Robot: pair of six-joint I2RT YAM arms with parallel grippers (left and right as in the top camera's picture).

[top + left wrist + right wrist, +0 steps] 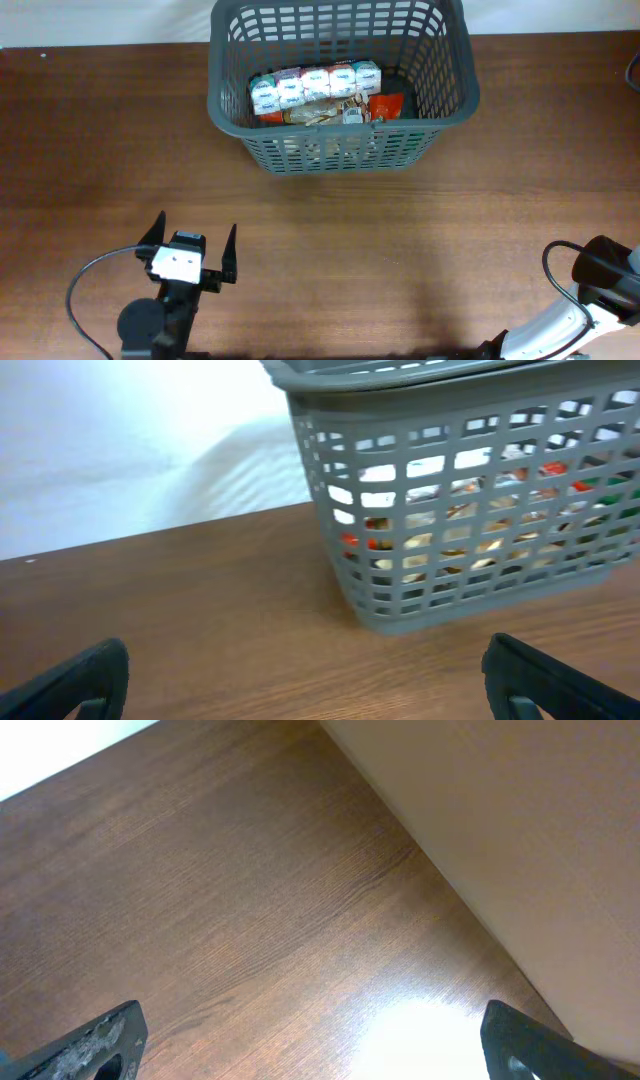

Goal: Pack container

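The container, a dark grey lattice basket (340, 150), stands at the table's far middle. It holds a row of white-and-blue packets (315, 85), a tan packet and an orange-red packet (387, 105). In the left wrist view the basket (470, 590) sits ahead to the right, items showing through its slots. My left gripper (193, 240) is open and empty at the near left, well short of the basket; its fingertips frame bare wood (305, 680). My right gripper (315, 1040) is open and empty over bare table; overhead shows only its arm at the near right corner.
The brown wooden table (400, 260) spreads between the arms and the basket. The right wrist view shows the table's edge (430, 860) running diagonally, with a beige surface beyond it. A white wall lies behind the basket.
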